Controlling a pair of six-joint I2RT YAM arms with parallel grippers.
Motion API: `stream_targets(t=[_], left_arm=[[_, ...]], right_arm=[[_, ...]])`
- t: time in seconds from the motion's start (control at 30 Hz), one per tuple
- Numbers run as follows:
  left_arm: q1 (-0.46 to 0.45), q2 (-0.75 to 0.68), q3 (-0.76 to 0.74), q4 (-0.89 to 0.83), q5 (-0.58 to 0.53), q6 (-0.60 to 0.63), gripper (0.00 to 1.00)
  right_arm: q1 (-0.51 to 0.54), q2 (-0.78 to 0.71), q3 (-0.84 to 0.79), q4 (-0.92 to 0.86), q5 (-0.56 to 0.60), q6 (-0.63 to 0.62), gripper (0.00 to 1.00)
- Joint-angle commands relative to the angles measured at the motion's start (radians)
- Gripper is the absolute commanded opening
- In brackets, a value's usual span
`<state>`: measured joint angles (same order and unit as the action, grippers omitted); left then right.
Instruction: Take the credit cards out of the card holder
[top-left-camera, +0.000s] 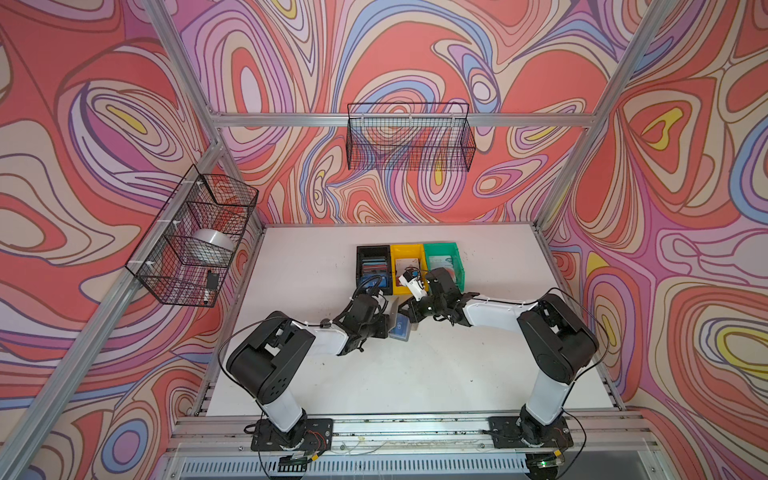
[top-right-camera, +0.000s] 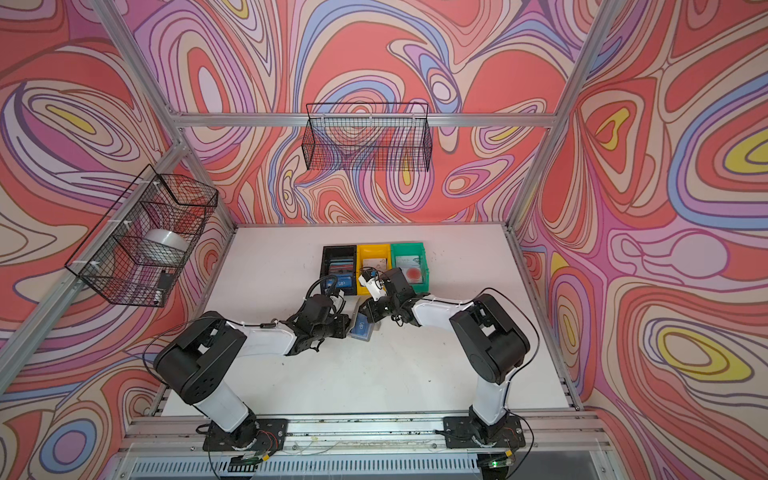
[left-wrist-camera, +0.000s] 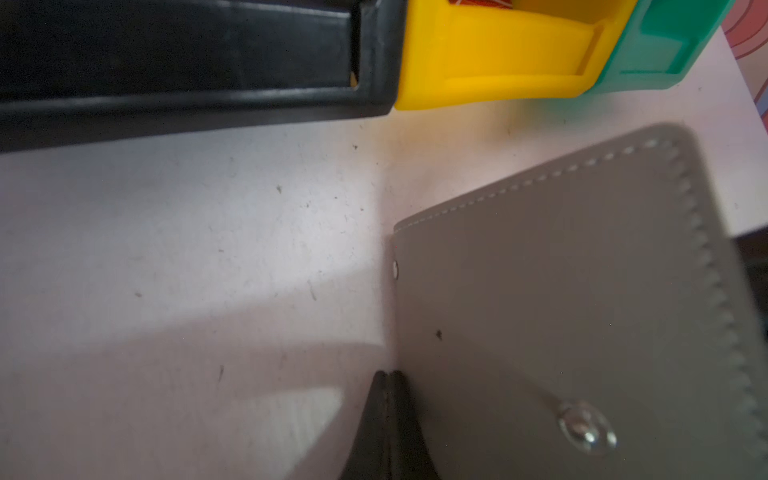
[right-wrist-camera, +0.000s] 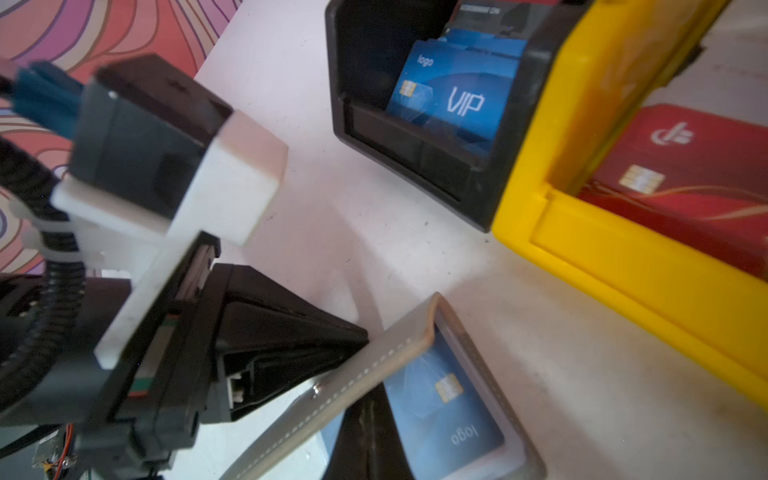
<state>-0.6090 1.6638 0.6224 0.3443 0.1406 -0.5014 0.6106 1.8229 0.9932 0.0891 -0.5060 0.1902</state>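
Left pincer (left-wrist-camera: 388, 415) is shut on nothing, its tips against the outer face of the card holder's grey cover and holding that flap tilted up off the table (left-wrist-camera: 166, 249). In both top views it reaches in from 9 o'clock. Right pincer (right-wrist-camera: 368, 436) comes from 3 o'clock with jaws together, its tips at the translucent sleeve that holds a blue card (right-wrist-camera: 440, 407). Whether they pinch anything cannot be told.

The holder lies open mid-table, at 6 o'clock of the yellow bin (right-wrist-camera: 623, 270), which contains a red card (right-wrist-camera: 685, 166). At that bin's 9 o'clock the black bin (right-wrist-camera: 353, 54) holds a blue VIP card (right-wrist-camera: 453, 95). At its 3 o'clock the green bin (top-right-camera: 407, 247) holds a pale card (top-right-camera: 405, 262).
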Motion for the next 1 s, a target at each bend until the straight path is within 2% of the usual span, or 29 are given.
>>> stream_targets(t=[0.0,0.33,0.53,0.7,0.8,0.97], left_arm=[[-0.005,-0.048,0.033,-0.177,-0.011,0.020,0.00],[-0.005,-0.164,0.006,-0.394,-0.057,0.047,0.00],[-0.005,-0.334,-0.039,-0.552,-0.096,0.023,0.00],[-0.002,-0.462,0.014,-0.706,-0.108,0.036,0.00],[0.004,-0.484,0.044,-0.683,-0.047,0.041,0.00],[0.040,-0.423,0.043,-0.522,0.052,0.007,0.00]], right_arm=[[0.022,0.036,0.039,-0.017,-0.047,-0.009,0.00],[0.057,0.118,0.096,-0.013,-0.063,0.014,0.00],[0.064,0.156,0.126,-0.030,-0.041,0.024,0.00],[0.066,0.192,0.149,-0.042,-0.017,0.035,0.00],[0.066,0.217,0.167,-0.052,-0.007,0.041,0.00],[0.066,0.237,0.194,-0.113,0.041,0.039,0.00]])
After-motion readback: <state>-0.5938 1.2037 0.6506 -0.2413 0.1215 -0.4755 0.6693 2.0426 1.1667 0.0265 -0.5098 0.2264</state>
